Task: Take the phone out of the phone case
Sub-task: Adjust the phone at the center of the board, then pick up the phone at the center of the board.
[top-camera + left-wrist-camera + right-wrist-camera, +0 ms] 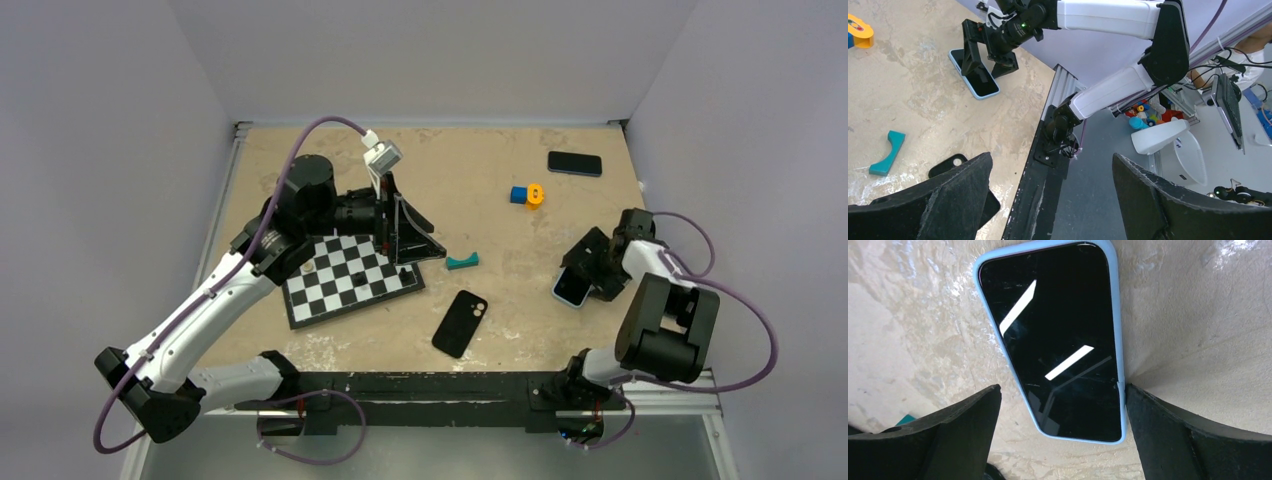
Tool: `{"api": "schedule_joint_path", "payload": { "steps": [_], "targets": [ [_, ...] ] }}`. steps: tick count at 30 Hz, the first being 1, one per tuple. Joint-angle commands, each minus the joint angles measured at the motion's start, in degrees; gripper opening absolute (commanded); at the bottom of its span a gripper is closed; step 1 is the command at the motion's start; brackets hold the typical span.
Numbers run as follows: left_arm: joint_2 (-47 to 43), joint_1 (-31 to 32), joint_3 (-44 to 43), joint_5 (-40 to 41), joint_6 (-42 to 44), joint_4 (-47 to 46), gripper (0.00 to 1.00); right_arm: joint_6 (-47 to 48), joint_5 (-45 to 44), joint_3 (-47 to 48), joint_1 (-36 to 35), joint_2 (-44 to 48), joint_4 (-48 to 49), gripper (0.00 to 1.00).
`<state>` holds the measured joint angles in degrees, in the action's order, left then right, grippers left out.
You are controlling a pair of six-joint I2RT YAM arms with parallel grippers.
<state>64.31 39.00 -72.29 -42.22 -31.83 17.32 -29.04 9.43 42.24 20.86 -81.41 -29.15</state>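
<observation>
Lying screen-up on the mottled, scuffed beige counter, the phone is a flat rounded rectangle. Its glossy black glass shows fine scratches and two bright streaks of reflected light, framed by a smooth pale-blue rim. It rests near the counter's right edge, between the right fingers. These are spread apart, broad, matte black and coarsely grained. One of them touches the phone's rim on one long side, while the other stands clear of the opposite side. The phone's back is hidden against the counter. From above, the right wrist covers most of the phone, leaving only one blue-edged end in sight.

The phone case, a thin black shell with two small round holes at one corner, lies empty and well apart from the phone, towards the counter's near edge. In the left wrist view it is largely hidden behind a finger, and only a corner with one hole and part of the opposite end show.

The left fingers are wide open with nothing between them, at the far corner of a black-and-white chessboard. A curved teal piece, a blue-and-orange block and a glossy black slab lie farther back.
</observation>
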Motion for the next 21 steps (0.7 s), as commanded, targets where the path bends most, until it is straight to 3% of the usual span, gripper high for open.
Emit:
{"api": "schedule_joint_path", "payload": {
  "steps": [1,7,11,14,15,17,19,21],
  "targets": [
    [0.10,-0.64,-0.44,0.22,1.85,-1.02,0.93,-0.73,-8.67,3.63,-3.32,-5.22,-2.11,0.98],
    [-0.67,-2.49,-0.54,2.23,3.46,0.24,0.93,-3.37,-17.07,9.67,-8.10,-13.57,-8.26,0.98],
    [-1.80,-4.56,-0.70,5.42,5.76,1.98,0.93,-3.59,-18.87,9.69,-10.53,-15.95,-8.05,0.89],
    [-1.86,-5.51,-0.90,7.94,7.46,3.45,0.93,-2.65,-19.53,9.44,-11.39,-16.13,-7.50,0.75],
    [-1.80,-5.74,-0.84,8.53,7.82,3.69,0.93,-2.13,-19.27,9.18,-11.38,-15.81,-7.05,0.67],
    [-1.73,-6.45,-0.79,9.67,8.37,3.98,0.93,-1.11,-19.39,8.52,-11.40,-14.15,-5.95,0.38],
    [-1.74,-6.74,-0.70,11.11,9.17,4.46,0.93,-0.78,-19.74,7.57,-11.44,-11.26,-4.63,0.15],
    [-1.80,-6.87,-0.56,12.86,10.01,4.96,0.93,-0.48,-18.92,6.36,-11.38,-6.37,-2.89,0.06]
  ]
}}
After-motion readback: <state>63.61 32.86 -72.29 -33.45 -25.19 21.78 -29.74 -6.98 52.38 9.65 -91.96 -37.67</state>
